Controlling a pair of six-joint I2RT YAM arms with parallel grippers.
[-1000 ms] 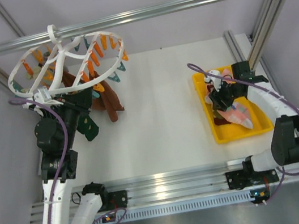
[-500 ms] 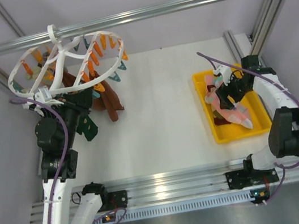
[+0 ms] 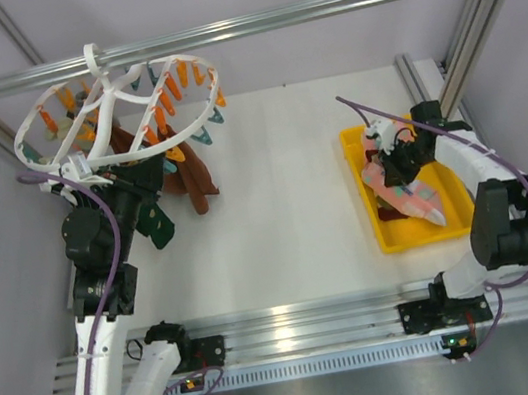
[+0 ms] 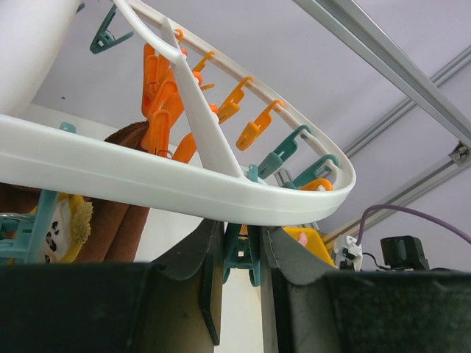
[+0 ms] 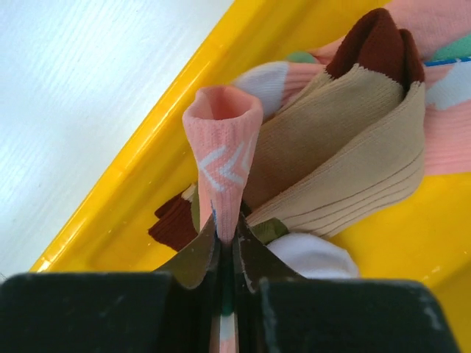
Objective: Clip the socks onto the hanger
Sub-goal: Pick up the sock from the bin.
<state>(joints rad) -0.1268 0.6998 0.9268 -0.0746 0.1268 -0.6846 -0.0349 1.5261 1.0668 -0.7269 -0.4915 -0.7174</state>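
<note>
Pickup step: right gripper [image 5: 227, 237] clenched on pink sock [image 5: 221, 140] in tray [image 5: 140, 176], tabletop right edge. Left gripper [image 4: 241, 250] pinches teal clip [image 4: 237, 261] under hanger [image 4: 147, 173], far-left corner. Next we lift it clear, carry to clip.

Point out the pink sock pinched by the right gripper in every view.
Top external: right side, pink sock over the yellow tray, in the right gripper.
Left wrist: not in it.
Right wrist: pink sock at centre, cuff upright.
Shared landmark: the yellow tray.
</note>
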